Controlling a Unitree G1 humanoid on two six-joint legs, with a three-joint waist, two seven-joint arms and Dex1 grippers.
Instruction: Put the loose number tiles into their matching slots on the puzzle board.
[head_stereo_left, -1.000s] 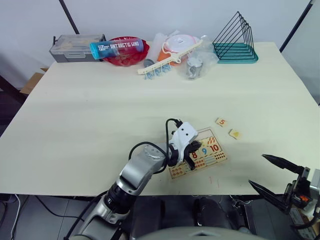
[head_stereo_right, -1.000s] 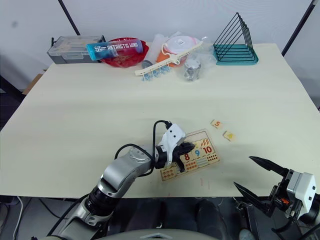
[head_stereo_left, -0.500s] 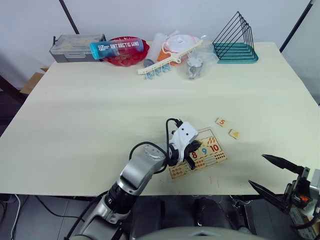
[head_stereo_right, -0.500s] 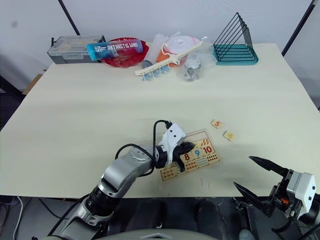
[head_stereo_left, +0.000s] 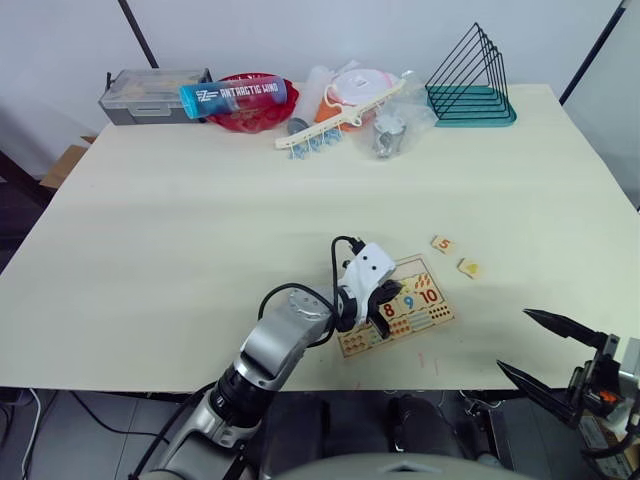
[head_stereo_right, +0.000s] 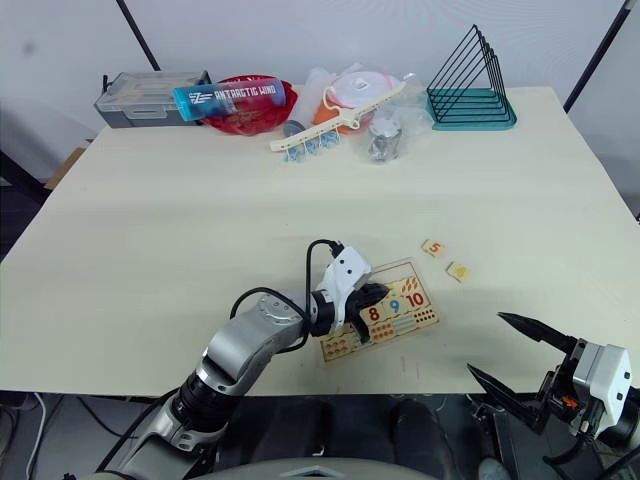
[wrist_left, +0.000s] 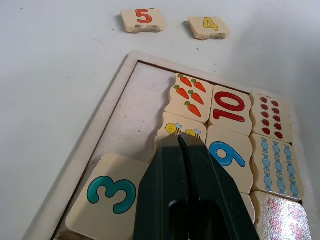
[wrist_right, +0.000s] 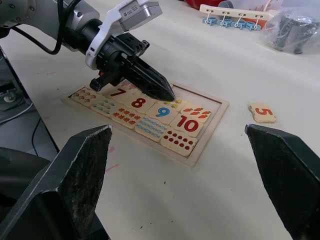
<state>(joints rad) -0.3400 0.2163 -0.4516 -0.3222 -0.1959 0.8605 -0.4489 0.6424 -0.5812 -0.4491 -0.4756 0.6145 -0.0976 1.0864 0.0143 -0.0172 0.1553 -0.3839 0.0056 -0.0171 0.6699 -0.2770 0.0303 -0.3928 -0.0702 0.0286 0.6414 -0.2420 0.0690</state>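
Note:
The puzzle board (wrist_left: 111, 95) lies near the table's front edge, with tiles 7 to 10 and picture tiles seated in it. Its upper row is a bare recess (wrist_left: 135, 115). A teal 3 tile (wrist_left: 107, 192) lies in that recess. My left gripper (wrist_left: 181, 139) is shut, its tip low over the board just beside the 3 tile, holding nothing. Two loose tiles lie on the table to the right of the board: a red 5 (head_stereo_left: 442, 244) and a yellow 4 (head_stereo_left: 468, 267). My right gripper (head_stereo_left: 513, 340) hangs open off the table's front right edge.
Along the table's back edge stand a grey box (head_stereo_left: 150, 92), a blue bottle (head_stereo_left: 233, 96) on a red bowl (head_stereo_left: 250, 118), a white clip rack (head_stereo_left: 335, 125), bagged items (head_stereo_left: 395, 130) and a teal wire rack (head_stereo_left: 470, 85).

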